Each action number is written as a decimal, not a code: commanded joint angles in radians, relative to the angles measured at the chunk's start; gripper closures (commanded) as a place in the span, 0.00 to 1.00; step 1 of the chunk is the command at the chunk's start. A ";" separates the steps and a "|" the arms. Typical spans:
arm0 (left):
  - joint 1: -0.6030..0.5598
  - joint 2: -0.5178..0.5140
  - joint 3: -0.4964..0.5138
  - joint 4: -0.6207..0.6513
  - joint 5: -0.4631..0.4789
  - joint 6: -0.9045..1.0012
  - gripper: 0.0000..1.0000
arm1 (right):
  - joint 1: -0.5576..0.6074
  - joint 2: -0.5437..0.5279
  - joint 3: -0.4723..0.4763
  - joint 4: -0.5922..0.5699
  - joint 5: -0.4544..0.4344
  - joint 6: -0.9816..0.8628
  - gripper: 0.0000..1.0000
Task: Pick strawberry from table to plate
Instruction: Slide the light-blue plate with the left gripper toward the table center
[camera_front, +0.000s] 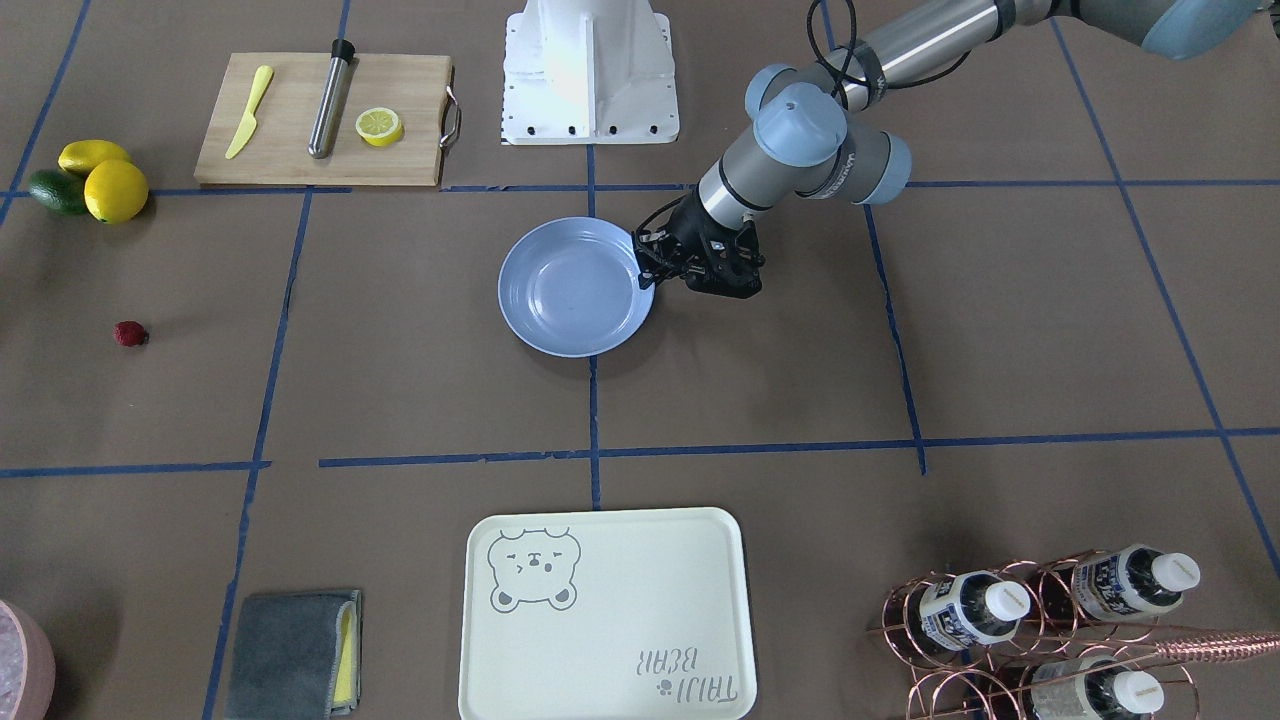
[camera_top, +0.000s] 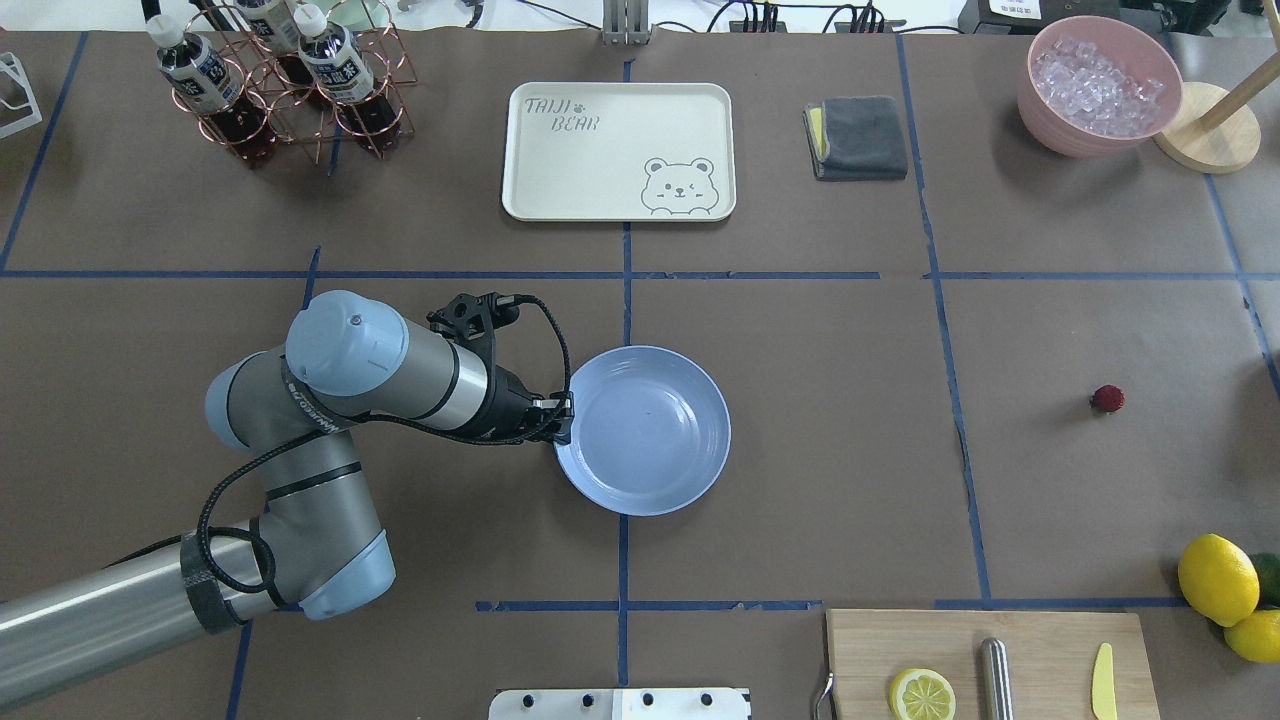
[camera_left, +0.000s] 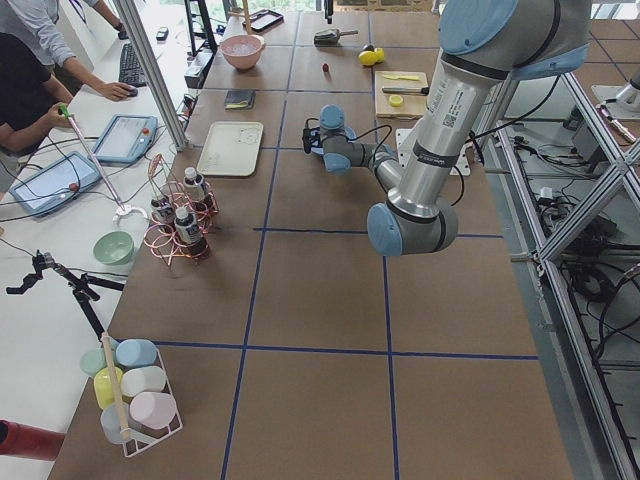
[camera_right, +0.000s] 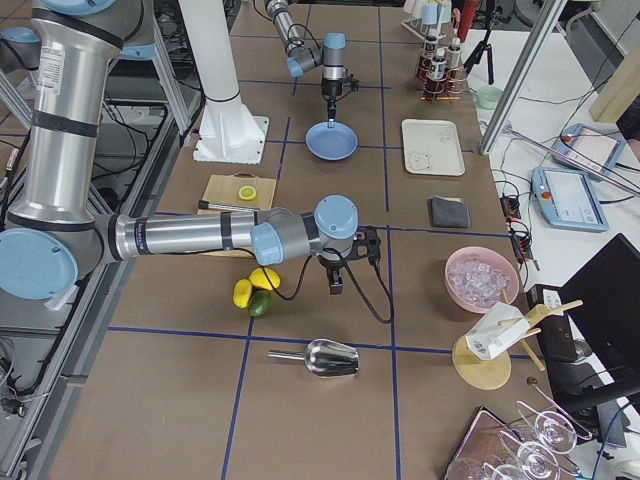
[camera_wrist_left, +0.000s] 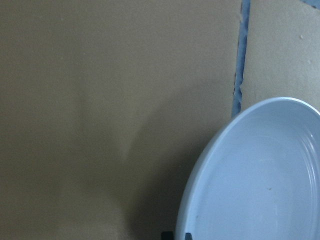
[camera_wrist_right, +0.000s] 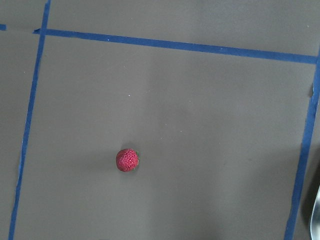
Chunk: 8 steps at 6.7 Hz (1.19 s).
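Because it is so small and soft, the strawberry (camera_wrist_right: 127, 160) should weigh next to nothing, but it will bruise or squash under a hard pinch. Its rounded, seeded skin could also let it roll or squirt out sideways. My judgement is that a light hold across its widest part, with the fingers coming straight down on either side, is the safe one. It lies alone on the bare brown tabletop (camera_top: 1050, 480), inside a square of blue tape lines (camera_top: 945, 330). It is well apart from the lemons (camera_top: 1215, 578) nearer the robot and from the plate (camera_top: 650, 450) in the middle of the tabletop. The plate is empty, so the move is not yet made.

The right arm's fingers (camera_right: 335, 284) show only in the two side views, hanging over that part of the tabletop. Whether they are spread or pressed together I cannot tell. The right wrist camera looks down on the berry, a little left of and below the middle of its view, with no finger in sight. The left arm's fingers (camera_top: 563, 418) sit at the plate's rim on the robot's left side. They pinch the rim.
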 joint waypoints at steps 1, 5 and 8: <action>0.001 0.001 0.009 -0.002 0.002 0.000 1.00 | 0.000 0.000 0.000 0.000 0.000 0.001 0.00; 0.001 0.009 0.012 -0.002 0.004 0.000 0.34 | -0.002 0.000 0.005 0.003 0.003 0.038 0.00; -0.068 0.031 -0.035 0.008 0.007 -0.001 0.31 | -0.206 0.000 0.003 0.168 -0.207 0.279 0.00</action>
